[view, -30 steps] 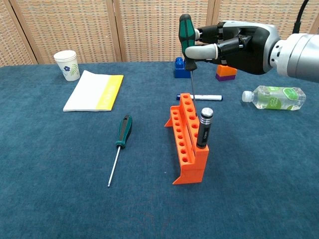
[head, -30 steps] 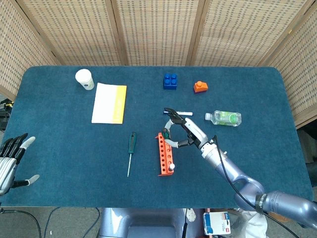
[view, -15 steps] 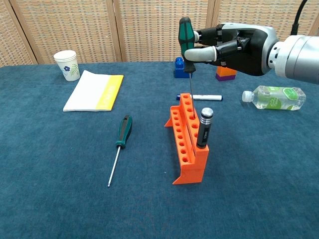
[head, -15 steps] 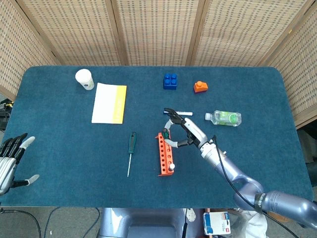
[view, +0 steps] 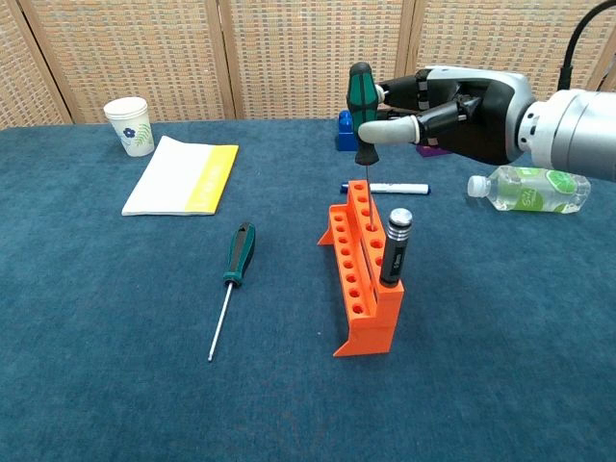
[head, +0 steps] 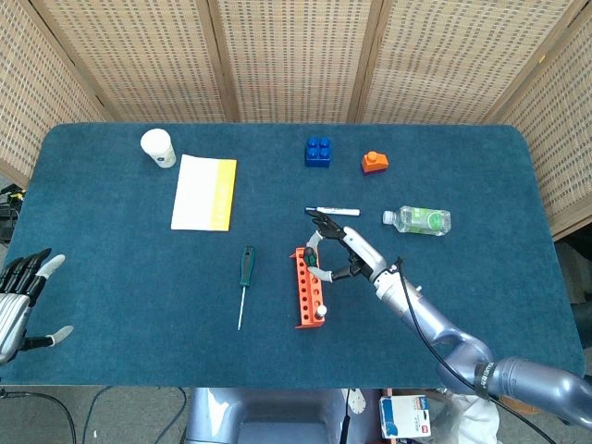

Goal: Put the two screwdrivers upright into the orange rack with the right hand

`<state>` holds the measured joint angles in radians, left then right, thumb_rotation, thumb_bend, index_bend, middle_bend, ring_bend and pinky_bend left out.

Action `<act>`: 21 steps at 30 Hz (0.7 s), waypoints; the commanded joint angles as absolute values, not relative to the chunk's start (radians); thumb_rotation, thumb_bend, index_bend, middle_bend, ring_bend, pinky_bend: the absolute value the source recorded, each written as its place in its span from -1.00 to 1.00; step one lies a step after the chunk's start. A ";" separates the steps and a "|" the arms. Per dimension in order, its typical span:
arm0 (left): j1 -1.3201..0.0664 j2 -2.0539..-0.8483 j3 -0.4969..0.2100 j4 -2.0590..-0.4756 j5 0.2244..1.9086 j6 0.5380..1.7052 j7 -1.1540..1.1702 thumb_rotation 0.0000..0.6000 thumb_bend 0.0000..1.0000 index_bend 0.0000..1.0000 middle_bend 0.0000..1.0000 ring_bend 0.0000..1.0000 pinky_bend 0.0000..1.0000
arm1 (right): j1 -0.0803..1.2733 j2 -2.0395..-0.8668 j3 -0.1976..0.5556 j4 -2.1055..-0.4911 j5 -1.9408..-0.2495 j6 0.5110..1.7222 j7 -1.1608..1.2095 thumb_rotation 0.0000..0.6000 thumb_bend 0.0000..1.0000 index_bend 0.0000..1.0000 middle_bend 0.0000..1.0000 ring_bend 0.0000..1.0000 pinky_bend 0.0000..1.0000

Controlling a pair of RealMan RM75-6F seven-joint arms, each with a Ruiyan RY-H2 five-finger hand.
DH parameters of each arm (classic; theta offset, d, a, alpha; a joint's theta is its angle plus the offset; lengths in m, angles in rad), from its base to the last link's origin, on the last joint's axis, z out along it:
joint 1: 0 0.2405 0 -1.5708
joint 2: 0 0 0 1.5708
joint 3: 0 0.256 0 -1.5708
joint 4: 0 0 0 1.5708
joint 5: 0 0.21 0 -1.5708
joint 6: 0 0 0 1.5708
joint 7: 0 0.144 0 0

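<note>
The right robot hand (view: pixel 438 115), grasping the first green-handled screwdriver (view: pixel 362 106), has sunk its shaft into the orange rack (view: pixel 361 274); the second screwdriver (view: pixel 231 282) still lies on the bench (view: pixel 115 337).

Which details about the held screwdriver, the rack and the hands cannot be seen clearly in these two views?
- Held screwdriver: in the head view the right hand covers most of it.
- Its tip: too thin in the chest view to tell which hole of the orange rack it enters.
- Left hand: cut off by the head view's left edge, absent from the chest view.
</note>
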<state>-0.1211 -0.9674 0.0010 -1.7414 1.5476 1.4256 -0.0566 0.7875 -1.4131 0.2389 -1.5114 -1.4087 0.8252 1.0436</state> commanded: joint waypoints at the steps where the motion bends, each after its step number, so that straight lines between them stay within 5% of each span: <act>1: -0.122 -0.968 0.002 -1.741 1.548 1.424 -0.057 1.00 -1.00 -1.00 -1.00 -1.00 -1.00 | 0.787 -1.422 0.229 -1.499 -1.425 0.831 1.052 1.00 -0.13 0.34 -1.00 -1.00 -1.00; 21: -0.128 -0.974 -0.001 -1.744 1.533 1.409 -0.039 1.00 -1.00 -1.00 -1.00 -1.00 -1.00 | 0.778 -1.513 0.159 -1.356 -1.533 0.937 1.063 1.00 -0.13 0.34 -1.00 -1.00 -1.00</act>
